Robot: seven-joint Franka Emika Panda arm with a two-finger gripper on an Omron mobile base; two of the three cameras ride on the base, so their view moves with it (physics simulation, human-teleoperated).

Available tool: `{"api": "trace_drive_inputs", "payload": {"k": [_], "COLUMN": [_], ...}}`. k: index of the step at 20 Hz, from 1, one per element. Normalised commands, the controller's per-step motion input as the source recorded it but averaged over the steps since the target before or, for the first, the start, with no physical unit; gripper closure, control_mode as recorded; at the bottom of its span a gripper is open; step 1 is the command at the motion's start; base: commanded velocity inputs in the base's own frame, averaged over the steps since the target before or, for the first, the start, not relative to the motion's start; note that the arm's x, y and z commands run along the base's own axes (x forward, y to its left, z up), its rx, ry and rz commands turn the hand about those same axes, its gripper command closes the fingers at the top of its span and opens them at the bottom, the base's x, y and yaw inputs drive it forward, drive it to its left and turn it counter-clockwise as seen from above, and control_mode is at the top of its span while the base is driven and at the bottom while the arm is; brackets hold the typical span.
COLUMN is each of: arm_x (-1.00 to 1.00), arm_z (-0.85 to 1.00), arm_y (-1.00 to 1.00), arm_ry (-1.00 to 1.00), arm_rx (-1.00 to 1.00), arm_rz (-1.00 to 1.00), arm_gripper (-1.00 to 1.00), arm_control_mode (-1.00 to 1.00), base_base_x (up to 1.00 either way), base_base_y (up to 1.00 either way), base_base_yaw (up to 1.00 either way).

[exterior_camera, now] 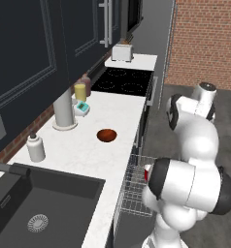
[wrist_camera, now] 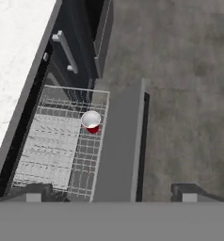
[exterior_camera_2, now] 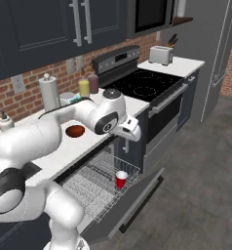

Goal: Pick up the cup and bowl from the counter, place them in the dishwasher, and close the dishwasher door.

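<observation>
Fingers [wrist_camera: 38, 192] spread wide and empty, I hang over the pulled-out wire rack [wrist_camera: 52, 146], where the red cup [wrist_camera: 91, 121] already stands upright, glossy and tapered. What I need next, the shallow brown bowl [exterior_camera: 107, 135], sits round on the marbled white counter [exterior_camera: 78, 155], down and to the left of my gripper [exterior_camera_2: 130, 131].

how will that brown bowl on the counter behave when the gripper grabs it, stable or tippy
The bowl looks shallow and wide with a low rim, so it probably stays flat rather than tipping or rolling. It seems rigid and likely light. Its smooth, rounded wall may slip, so a pinch over the rim seems safer.
</observation>
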Motion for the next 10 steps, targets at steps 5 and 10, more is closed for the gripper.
{"api": "trace_drive_inputs", "payload": {"k": [5,10], "arm_x": [0.0,0.28], "arm_z": [-0.24,-0.38], "arm_y": [0.8,0.77], "arm_ry": [0.11,0.12], "arm_rx": [0.22,0.07], "arm_rz": [0.01,0.0], "arm_gripper": [-1.0,-1.0], "arm_control_mode": [-1.0,-1.0], "base_base_x": [0.0,0.0], "base_base_y": [0.0,0.0], "base_base_yaw": [0.0,0.0]}}
